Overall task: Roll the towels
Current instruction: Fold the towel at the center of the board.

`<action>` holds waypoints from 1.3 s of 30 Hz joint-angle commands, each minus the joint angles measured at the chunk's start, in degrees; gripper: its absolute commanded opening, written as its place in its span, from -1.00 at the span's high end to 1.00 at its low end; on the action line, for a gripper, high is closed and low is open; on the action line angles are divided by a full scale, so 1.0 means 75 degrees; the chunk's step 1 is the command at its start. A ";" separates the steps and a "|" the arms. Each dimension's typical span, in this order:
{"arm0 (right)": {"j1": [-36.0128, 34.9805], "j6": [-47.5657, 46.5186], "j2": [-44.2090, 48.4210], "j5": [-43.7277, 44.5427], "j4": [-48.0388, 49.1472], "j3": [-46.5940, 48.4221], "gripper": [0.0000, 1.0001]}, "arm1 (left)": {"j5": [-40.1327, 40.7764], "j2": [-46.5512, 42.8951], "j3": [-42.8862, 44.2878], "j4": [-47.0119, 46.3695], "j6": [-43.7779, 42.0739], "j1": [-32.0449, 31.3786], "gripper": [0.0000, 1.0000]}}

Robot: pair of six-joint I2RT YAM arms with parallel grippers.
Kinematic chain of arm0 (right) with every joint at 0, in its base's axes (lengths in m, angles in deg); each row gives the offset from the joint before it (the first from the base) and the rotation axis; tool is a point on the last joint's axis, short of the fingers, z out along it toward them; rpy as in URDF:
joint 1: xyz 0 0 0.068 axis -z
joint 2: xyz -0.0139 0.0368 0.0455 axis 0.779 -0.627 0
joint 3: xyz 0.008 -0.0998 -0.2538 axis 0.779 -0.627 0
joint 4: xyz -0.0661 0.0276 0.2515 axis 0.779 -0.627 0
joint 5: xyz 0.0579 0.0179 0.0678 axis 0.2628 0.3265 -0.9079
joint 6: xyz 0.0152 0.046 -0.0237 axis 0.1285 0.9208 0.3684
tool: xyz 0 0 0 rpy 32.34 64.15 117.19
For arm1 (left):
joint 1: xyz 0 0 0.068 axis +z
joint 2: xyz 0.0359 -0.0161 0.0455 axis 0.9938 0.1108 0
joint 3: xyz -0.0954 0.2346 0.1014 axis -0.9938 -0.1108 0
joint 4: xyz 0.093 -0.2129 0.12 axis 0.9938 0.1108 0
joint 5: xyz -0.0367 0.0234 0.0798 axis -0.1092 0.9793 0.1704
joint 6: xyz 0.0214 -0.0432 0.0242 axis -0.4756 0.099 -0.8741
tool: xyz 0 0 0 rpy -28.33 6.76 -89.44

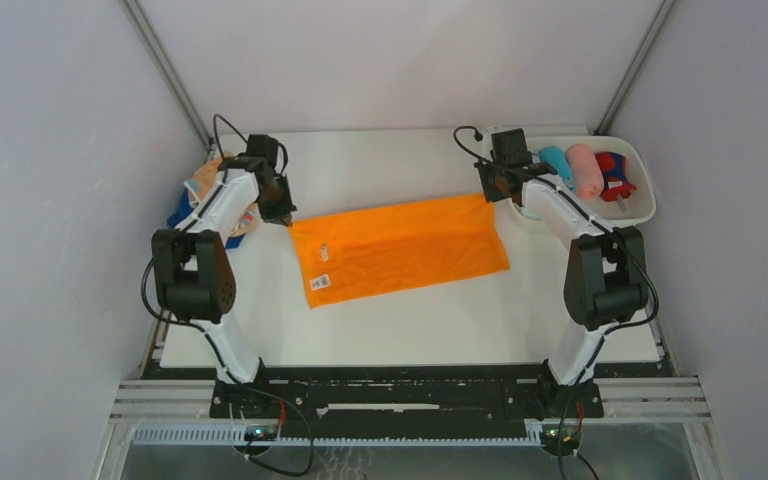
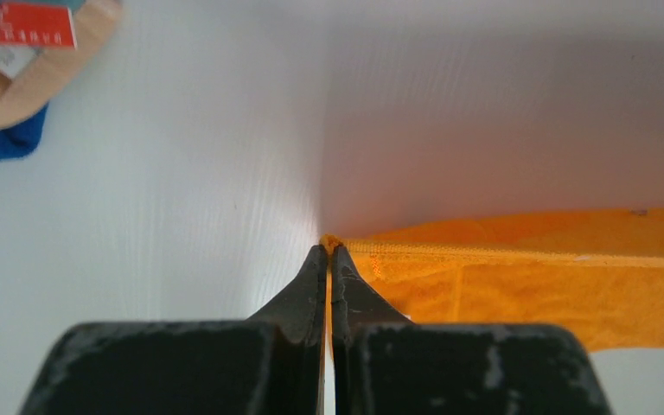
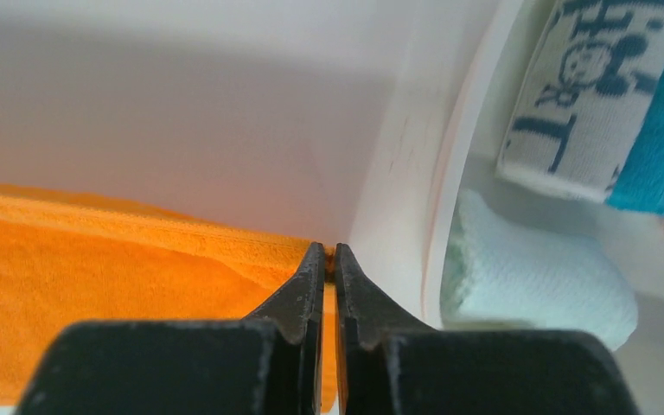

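– Top external view first: how many towels do you count on the tabletop (image 1: 410, 330)?
– One orange towel (image 1: 400, 250) is spread out in the middle, a little askew, its far edge held up off the table. There are two arms, one at each far corner of it.
– And the fingers?
– Both pairs are closed. The left fingers (image 1: 286, 217) pinch the far left corner, and the left wrist view shows the tips meeting on the orange hem. The right fingers (image 1: 491, 196) pinch the far right corner the same way, just beside the white tray (image 1: 646, 205).
– What's in the tray?
– Rolled towels. From above I make out three: a turquoise roll (image 1: 557, 164), a pink roll (image 1: 586, 170) and a dark blue roll (image 1: 615, 172) with red on it. The right wrist view adds two more: a mint roll (image 3: 536, 285) just inside the rim and a white roll with dark blue drawings (image 3: 588, 86). That makes five.
– Anything unrolled besides the orange one?
– A small heap at the tabletop's far left edge, behind the left arm. A peach towel (image 2: 43, 78) lies on a dark blue towel (image 2: 0, 143). I can count those two, but I cannot tell whether there are more.
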 commanded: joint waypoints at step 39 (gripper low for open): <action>0.0294 0.2601 0.2234 0.2686 0.1884 -0.4020 1.00 | 0.0289 -0.4377 -0.6549 -0.2729 0.3117 -0.0886 1.00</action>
